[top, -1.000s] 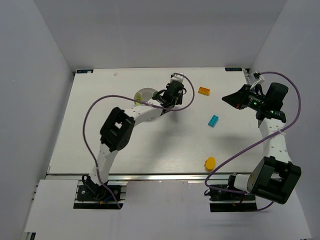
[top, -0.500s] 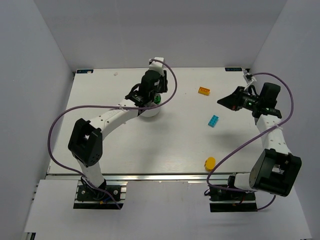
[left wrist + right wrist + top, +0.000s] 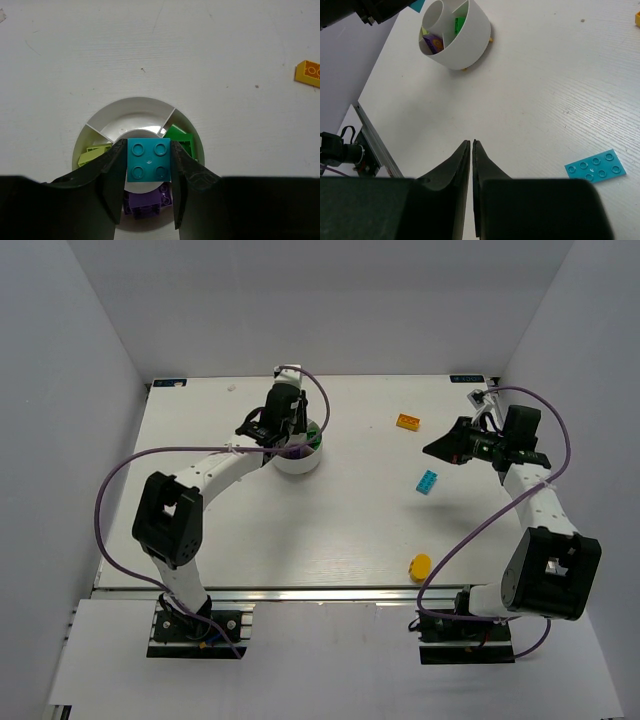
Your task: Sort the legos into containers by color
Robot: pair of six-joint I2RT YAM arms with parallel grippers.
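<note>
A square cyan brick [image 3: 148, 160] is clamped in the left tool [image 3: 148, 149], just above the round white dish [image 3: 131, 114]. The tool hides the dish's far left part. A lime brick [image 3: 92, 154], a green brick [image 3: 181, 140] and a half-hidden purple brick [image 3: 147, 202] lie in separate sections. A second ago this arm reached to the right of the dish. The right tool [image 3: 471, 145], fingers together and empty, hangs over the bench [image 3: 545, 75] near a flat cyan plate [image 3: 595, 166].

White table [image 3: 300, 530] is taking up the middle of the frame, with a faint wood grain showing. Plain pale walls are boxing it in: left wall [image 3: 60, 390], back wall [image 3: 320, 300] along the top, right wall [image 3: 590, 320]. A metal rail [image 3: 320, 594] is running along the table's bottom edge. Light is falling soft and even, throwing only faint shadows.
</note>
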